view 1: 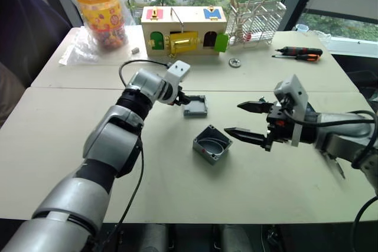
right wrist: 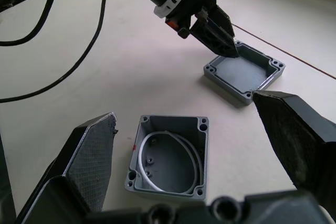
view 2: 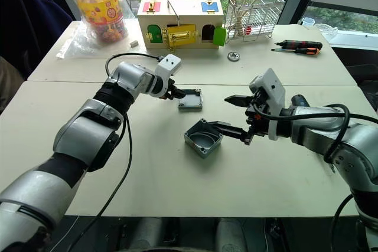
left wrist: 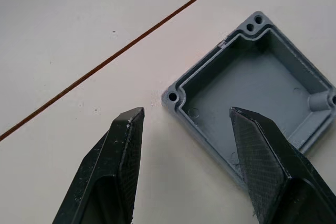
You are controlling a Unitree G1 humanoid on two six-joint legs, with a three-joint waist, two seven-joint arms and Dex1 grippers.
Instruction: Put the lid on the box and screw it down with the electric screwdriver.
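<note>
The box (view 1: 211, 144), a small grey enclosure with a white wire loop inside, lies open side up at the table's middle. The lid (view 1: 195, 105), a shallow grey square, lies rim up just behind it. My left gripper (left wrist: 185, 113) is open, one finger over the lid's near edge and the other above bare table beside it. My right gripper (view 1: 233, 117) is open and hovers just right of the box, holding nothing. A dark blue end of the electric screwdriver (view 2: 299, 100) peeks out behind my right wrist; the rest is hidden.
At the table's back stand a wooden box with coloured doors (view 1: 183, 30), a bagged yellow jar (view 1: 101, 13) and a wire rack (view 1: 254, 25). Black-and-orange hand screwdrivers (view 1: 298, 54) lie at the back right, and a small metal ring (view 1: 235, 62) sits near the rack.
</note>
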